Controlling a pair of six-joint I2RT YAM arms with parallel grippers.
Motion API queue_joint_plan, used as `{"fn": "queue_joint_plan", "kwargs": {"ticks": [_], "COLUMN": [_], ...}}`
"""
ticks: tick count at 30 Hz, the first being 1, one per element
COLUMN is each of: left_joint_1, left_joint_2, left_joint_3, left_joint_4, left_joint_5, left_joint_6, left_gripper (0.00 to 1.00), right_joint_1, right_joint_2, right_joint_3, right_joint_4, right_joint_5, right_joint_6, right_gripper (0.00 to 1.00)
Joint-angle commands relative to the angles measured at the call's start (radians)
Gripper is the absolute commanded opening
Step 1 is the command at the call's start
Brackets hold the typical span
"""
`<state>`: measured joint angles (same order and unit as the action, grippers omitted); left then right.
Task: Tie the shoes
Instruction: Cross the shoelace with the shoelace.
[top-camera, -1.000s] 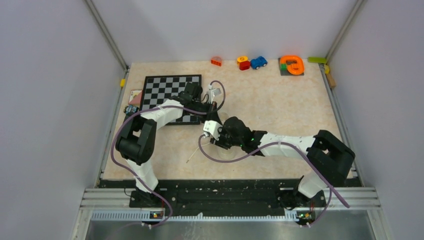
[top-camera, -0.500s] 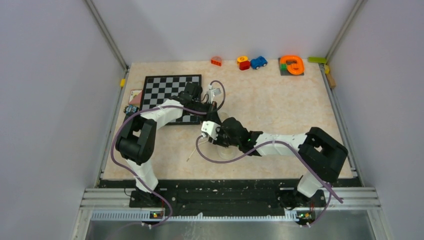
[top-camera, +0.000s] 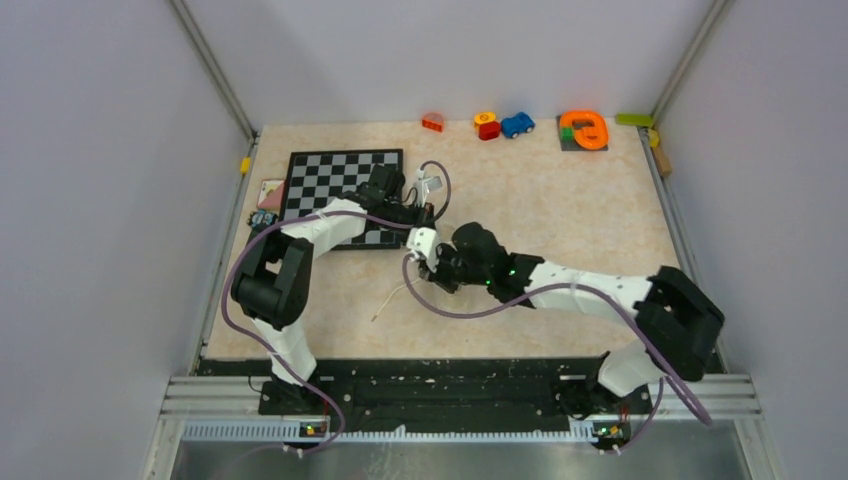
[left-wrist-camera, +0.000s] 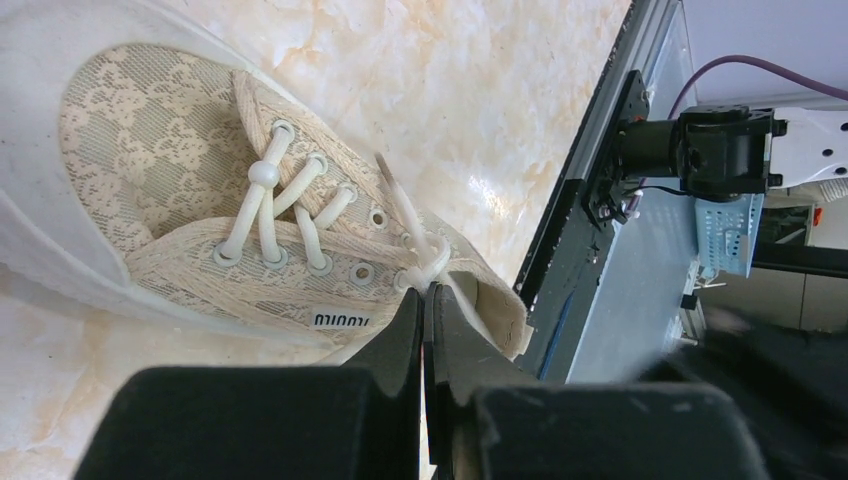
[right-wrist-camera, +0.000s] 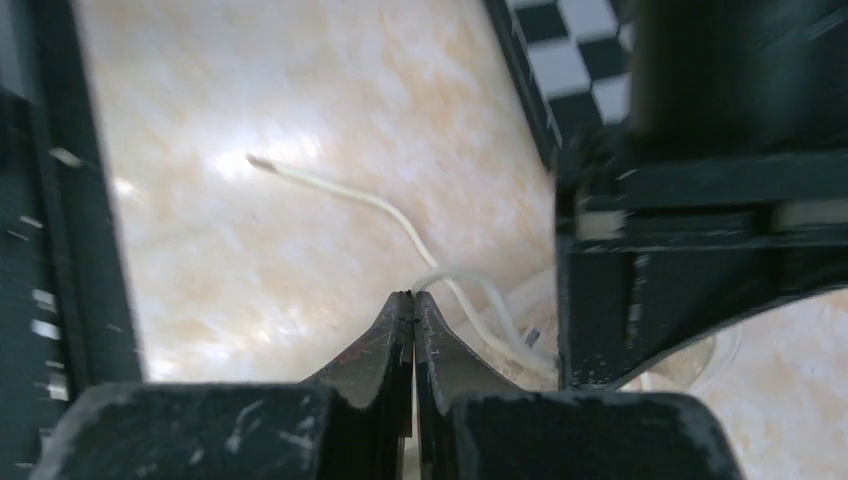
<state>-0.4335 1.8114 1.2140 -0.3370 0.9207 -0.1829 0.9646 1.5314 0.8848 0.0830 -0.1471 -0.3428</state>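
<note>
Both sets of jaws are clenched. The left gripper (left-wrist-camera: 425, 298) has its fingers pressed together with only a hairline gap, nipping a white lace (left-wrist-camera: 408, 222) right beside the top eyelets of the sneaker (left-wrist-camera: 150, 150). The right gripper (right-wrist-camera: 413, 300) is likewise closed, and a loop of lace comes out at its tips. A second strand trails away across the table (right-wrist-camera: 250, 80) to a loose end (right-wrist-camera: 258, 161). The sneaker is cream with a lace-patterned upper. It lies on the table directly under the left wrist, heel opening toward the fingers, laces crossed through the lower eyelets. In the top view both wrists crowd together just off the near right corner of the chessboard (top-camera: 330, 175) and hide most of the shoe; only the loose end shows to their near left. The table surface is glossy beige marble-effect with bright glare patches. Along its far edge sit a red block (top-camera: 433, 122), a blue toy car (top-camera: 517, 125) and an orange piece (top-camera: 584, 130). Plain pale grey walls enclose three sides. A black base plate and an aluminium rail (top-camera: 460, 395) run along the near edge, carrying both arm bases.
</note>
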Motion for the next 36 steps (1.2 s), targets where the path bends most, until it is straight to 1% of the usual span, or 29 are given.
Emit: {"fn": "queue_joint_plan", "kwargs": {"ticks": [1, 4, 6, 11, 13, 14, 15, 16, 17, 20, 23, 26, 27, 31, 33, 36], "left_joint_1": [0.002, 0.002, 0.002, 0.001, 0.001, 0.001, 0.001, 0.001, 0.001, 0.001, 0.001, 0.001, 0.001, 0.002, 0.002, 0.002], "left_joint_2": [0.004, 0.005, 0.005, 0.004, 0.003, 0.002, 0.001, 0.0, -0.001, -0.007, -0.013, -0.022, -0.025, -0.044, -0.052, -0.055], "left_joint_3": [0.027, 0.029, 0.029, 0.029, 0.029, 0.029, 0.027, 0.025, 0.025, 0.022, 0.019, 0.015, 0.012, -0.004, -0.01, -0.012], "left_joint_4": [0.013, 0.012, 0.01, 0.007, 0.007, 0.008, 0.011, 0.013, 0.017, 0.022, 0.029, 0.036, 0.038, 0.056, 0.066, 0.07], "left_joint_5": [-0.002, -0.008, -0.013, -0.021, -0.02, -0.018, -0.015, -0.012, -0.01, 0.002, 0.015, 0.015, 0.013, 0.006, 0.006, 0.004], "left_joint_6": [0.013, 0.014, 0.015, 0.013, 0.013, 0.011, 0.009, 0.007, 0.004, -0.002, -0.006, -0.01, -0.01, -0.014, -0.018, -0.02], "left_gripper": [0.0, 0.0, 0.0, 0.0, 0.0, 0.0, 0.0, 0.0, 0.0, 0.0, 0.0, 0.1, 0.15, 0.32, 0.38, 0.42], "right_joint_1": [-0.058, -0.144, -0.199, -0.304, -0.337, -0.344, -0.346, -0.344, -0.342, -0.341, -0.34, -0.34, -0.34, -0.34, -0.34, -0.341], "right_joint_2": [-0.212, -0.279, -0.303, -0.293, -0.277, -0.274, -0.275, -0.284, -0.295, -0.323, -0.342, -0.317, -0.307, -0.281, -0.277, -0.278], "right_joint_3": [-0.007, -0.043, -0.063, -0.058, -0.046, -0.031, -0.011, 0.008, 0.006, -0.028, -0.077, -0.081, -0.082, -0.093, -0.1, -0.108], "right_joint_4": [0.122, 0.206, 0.26, 0.388, 0.398, 0.34, 0.236, 0.131, 0.065, -0.019, -0.022, -0.028, -0.022, 0.018, 0.038, 0.047], "right_joint_5": [-0.294, -0.416, -0.467, -0.632, -0.693, -0.698, -0.669, -0.615, -0.558, -0.459, -0.324, -0.231, -0.211, -0.184, -0.18, -0.178], "right_joint_6": [0.272, 0.453, 0.575, 0.866, 0.947, 0.941, 0.876, 0.784, 0.715, 0.578, 0.529, 0.505, 0.505, 0.516, 0.519, 0.517], "right_gripper": [0.0, 0.0, 0.0, 0.0, 0.0, 0.06, 0.23, 0.34, 0.4, 0.42, 0.44, 0.44, 0.44, 0.44, 0.44, 0.44]}}
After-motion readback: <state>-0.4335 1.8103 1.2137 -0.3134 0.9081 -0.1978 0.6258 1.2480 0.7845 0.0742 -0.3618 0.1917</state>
